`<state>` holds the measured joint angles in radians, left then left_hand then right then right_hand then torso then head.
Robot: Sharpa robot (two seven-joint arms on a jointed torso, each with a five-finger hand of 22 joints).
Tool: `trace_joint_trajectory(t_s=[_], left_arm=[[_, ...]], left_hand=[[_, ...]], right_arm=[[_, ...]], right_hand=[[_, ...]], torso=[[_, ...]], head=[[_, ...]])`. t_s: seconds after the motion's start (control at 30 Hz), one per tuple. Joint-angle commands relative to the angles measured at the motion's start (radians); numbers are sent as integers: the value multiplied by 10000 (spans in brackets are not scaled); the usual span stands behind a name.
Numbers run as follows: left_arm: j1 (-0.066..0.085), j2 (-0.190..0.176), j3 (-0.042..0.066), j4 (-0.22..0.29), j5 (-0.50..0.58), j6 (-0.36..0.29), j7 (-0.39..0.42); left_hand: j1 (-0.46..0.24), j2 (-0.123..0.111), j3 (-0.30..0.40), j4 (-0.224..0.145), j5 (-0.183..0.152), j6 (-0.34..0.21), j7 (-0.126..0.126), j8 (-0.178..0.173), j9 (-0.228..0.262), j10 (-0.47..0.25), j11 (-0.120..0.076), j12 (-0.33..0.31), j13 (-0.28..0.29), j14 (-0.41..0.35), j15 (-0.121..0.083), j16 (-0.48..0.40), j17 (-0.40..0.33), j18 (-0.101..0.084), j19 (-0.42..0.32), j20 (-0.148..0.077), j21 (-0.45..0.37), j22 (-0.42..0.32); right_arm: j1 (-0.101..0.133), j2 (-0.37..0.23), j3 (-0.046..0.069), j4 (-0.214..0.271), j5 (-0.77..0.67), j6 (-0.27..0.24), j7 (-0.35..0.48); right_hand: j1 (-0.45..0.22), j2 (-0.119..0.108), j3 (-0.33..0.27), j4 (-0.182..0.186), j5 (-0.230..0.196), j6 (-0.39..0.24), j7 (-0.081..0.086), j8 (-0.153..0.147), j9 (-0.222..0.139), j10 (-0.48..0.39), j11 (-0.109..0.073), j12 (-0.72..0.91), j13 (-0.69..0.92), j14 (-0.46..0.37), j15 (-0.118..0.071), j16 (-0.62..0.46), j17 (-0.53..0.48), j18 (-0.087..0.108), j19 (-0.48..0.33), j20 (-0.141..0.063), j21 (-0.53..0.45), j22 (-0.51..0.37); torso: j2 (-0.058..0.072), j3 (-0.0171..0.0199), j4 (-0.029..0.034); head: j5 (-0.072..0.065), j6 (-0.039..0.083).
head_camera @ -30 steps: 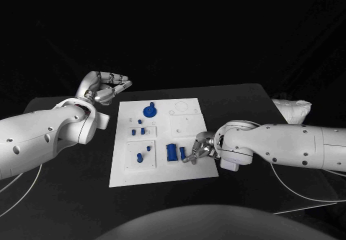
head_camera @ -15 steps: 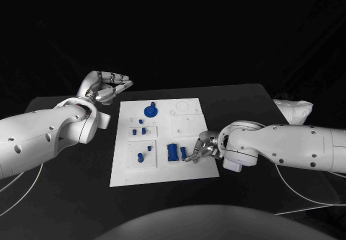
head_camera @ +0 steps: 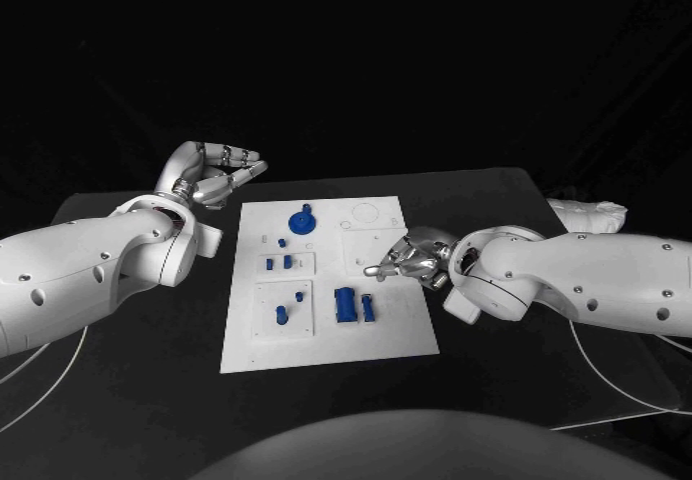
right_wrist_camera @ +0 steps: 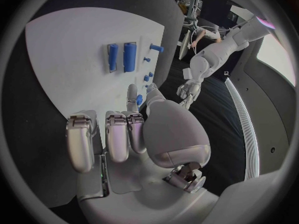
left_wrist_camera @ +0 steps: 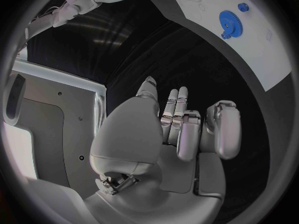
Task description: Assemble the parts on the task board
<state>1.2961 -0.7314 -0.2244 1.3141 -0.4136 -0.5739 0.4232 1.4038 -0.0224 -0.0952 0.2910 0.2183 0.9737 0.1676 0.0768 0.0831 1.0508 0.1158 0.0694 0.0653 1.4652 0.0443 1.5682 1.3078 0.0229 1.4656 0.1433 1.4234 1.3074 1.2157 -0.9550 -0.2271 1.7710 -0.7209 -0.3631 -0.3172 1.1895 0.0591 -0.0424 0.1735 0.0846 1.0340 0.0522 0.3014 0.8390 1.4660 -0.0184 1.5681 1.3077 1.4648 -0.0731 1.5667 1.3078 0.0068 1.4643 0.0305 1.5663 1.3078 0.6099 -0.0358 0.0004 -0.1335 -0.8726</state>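
Both hands empty, white flat task board (head_camera: 325, 290) mid-table.
Head view: right hand (head_camera: 408, 259), fingers curled in on nothing, over board's right edge, beyond 2 upright blue block parts (head_camera: 353, 304); left hand (head_camera: 216, 172) curled shut off board's far-left corner. Left wrist view: blue toothed gear (left_wrist_camera: 229, 21) on board. Right wrist view: blue blocks beyond fingertips.

right hand (head_camera: 405, 262) lifted off the blue parts (head_camera: 353, 305), moved farther up the task board (head_camera: 325, 345)
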Motion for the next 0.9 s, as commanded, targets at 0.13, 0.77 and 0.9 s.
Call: trace_joint_trajectory(t_s=[0.13, 0.77, 0.9], left_arm=[[6, 27, 8, 5, -41, 72, 101], [5, 6, 6, 52, -41, 47, 138], [5, -6, 5, 56, -41, 39, 132]], left_hand=[[-3, 103, -44, 8, 14, 59, -9, -61, -15, -20, 1, -36, -11, 1056, 21, 26, 2630, 121, 140, 31, -52, 2175], [14, 126, -45, 8, 14, 61, -10, -61, -15, -20, 0, -36, -11, 1056, 21, 26, 2630, 123, 135, 31, -62, 2172], [14, 126, -45, 8, 14, 61, -10, -61, -15, -20, 0, -36, -11, 1056, 21, 26, 2630, 123, 135, 31, -62, 2172]], right_arm=[[15, -26, -3, -25, 1233, -1959, 1881], [-62, -39, -5, 24, 2111, -2149, 3574], [-81, -78, -6, 26, 1190, -1012, 2078]], right_hand=[[380, 67, 40, -185, 150, -39, -12, 13, 15, 1048, 61, 27, 2631, 1060, 64, 41, 2630, -68, 1065, 115, 45, 2630], [427, 142, -417, 134, 231, -112, 82, 573, 230, 1048, 200, 27, 2631, 1060, 253, 41, 2630, -68, 1065, 352, 45, 2630], [-240, 82, -875, 582, -99, 407, -309, 1809, 1269, 1048, -170, 27, 2631, 1060, -43, 41, 2630, -68, 1065, 90, 45, 2630]], torso=[[-2, 1, 9], [-5, 5, 23], [-14, -14, 18]], head=[[8, 0], [44, 0], [63, 0]])
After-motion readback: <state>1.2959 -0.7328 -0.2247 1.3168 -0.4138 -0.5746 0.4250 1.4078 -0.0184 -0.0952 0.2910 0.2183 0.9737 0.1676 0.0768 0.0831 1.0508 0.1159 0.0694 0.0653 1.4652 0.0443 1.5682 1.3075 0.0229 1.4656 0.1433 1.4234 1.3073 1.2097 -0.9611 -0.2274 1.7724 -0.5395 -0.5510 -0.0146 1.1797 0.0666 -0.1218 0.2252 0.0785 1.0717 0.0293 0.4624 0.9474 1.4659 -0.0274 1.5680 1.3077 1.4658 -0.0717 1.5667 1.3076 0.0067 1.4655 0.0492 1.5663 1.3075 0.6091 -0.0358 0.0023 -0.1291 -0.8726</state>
